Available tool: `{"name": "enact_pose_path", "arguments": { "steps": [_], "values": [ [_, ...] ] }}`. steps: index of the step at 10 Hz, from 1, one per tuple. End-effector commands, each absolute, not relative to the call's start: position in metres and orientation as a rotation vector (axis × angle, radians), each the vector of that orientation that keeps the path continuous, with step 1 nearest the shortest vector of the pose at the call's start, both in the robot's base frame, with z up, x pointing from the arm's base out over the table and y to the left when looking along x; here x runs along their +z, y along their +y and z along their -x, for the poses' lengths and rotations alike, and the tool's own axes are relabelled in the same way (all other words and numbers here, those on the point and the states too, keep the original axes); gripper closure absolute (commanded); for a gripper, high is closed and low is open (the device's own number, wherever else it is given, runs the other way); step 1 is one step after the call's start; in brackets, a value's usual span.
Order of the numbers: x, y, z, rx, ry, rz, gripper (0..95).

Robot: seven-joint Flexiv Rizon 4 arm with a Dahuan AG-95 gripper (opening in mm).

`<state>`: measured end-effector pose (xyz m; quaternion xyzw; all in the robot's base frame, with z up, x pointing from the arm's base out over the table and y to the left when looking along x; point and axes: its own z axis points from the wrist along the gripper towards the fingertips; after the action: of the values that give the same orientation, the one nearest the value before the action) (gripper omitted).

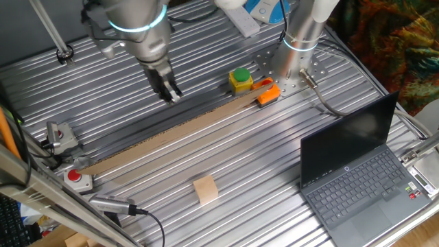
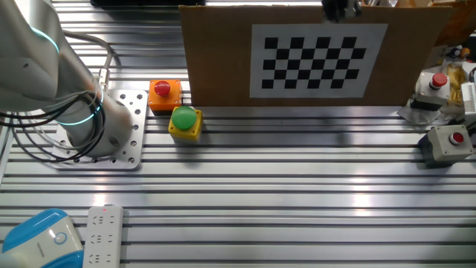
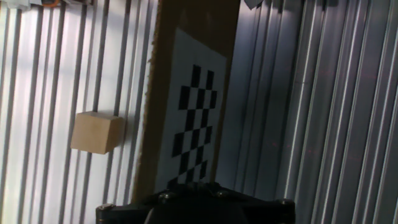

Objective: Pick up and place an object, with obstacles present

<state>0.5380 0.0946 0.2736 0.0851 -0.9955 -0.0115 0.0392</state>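
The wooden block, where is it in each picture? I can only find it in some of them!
One fixed view: the wooden block lies low in the middle, on the near side of the cardboard wall.
The other fixed view: not visible; the cardboard wall stands in front of where it would be.
Hand view: at the left, beside the wall.
Shared landmark: the cardboard wall, whose checkerboard faces away from the block.

Bright glare streaks my ribbed table (image 1: 226, 171); my hand view is dim, its lower edge dark and blurred.
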Motion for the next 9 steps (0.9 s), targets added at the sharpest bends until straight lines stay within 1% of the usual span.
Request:
{"name": "enact_pose_path", "arguments": {
  "steps": [1,3,6,9],
  "values": [
    [0.268,0.086,-0.544,-0.020,-3.052,-0.269,95.0],
    [0.263,0.077,-0.548,-0.018,-3.047,-0.276,95.0],
    [0.239,0.058,-0.551,-0.032,-3.065,-0.309,95.0],
    [0.225,0.047,-0.554,-0.037,-3.077,-0.328,95.0]
  ]
}}
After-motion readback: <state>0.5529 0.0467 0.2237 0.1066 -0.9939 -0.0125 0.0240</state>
